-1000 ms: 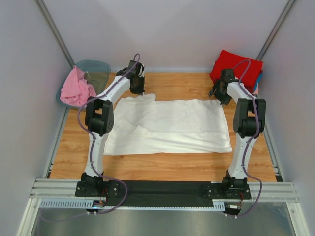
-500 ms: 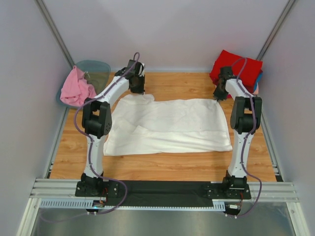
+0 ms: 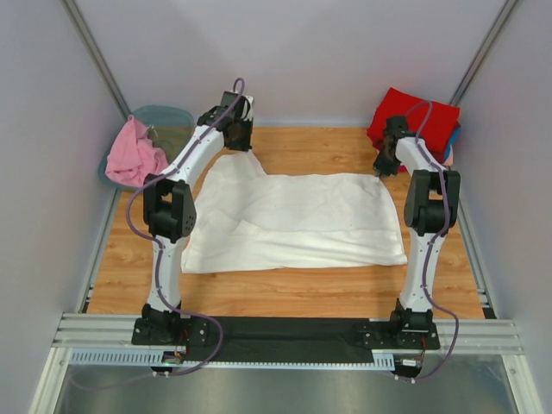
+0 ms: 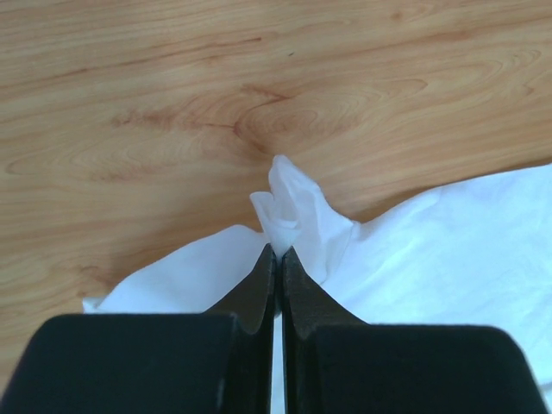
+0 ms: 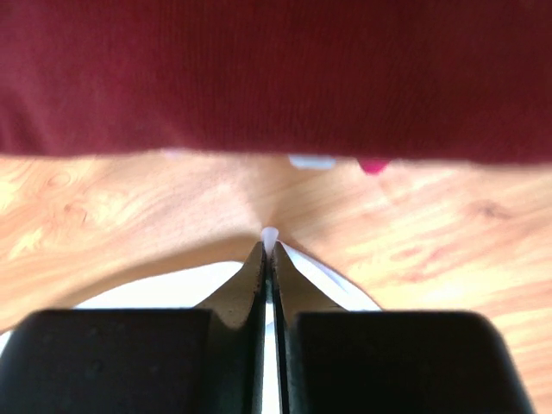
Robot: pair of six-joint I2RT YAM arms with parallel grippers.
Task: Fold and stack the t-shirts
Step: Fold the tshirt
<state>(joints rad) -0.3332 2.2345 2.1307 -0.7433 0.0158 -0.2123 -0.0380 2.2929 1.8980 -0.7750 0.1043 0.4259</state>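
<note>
A large white t-shirt [image 3: 297, 220] lies spread across the wooden table. My left gripper [image 3: 238, 148] is shut on its far left corner, and a bunch of white cloth [image 4: 293, 211] pokes out past the closed jaws. My right gripper [image 3: 381, 166] is shut on the far right corner, where a small white tip [image 5: 269, 234] shows between the jaws. A folded red t-shirt [image 3: 416, 121] sits at the far right corner on top of a blue one [image 3: 456, 134]. It fills the top of the right wrist view as dark red cloth [image 5: 276, 78]. A pink t-shirt [image 3: 134, 155] hangs over the tub.
A translucent grey-green tub [image 3: 168, 123] stands on the table's far left corner. Grey walls close in on three sides. Bare wood [image 3: 285, 289] runs along the near edge in front of the shirt, with the black base rail [image 3: 285, 332] below it.
My right gripper has closed on the white shirt's far right corner. My left gripper has pulled its corner farther back and up, stretching the cloth.
</note>
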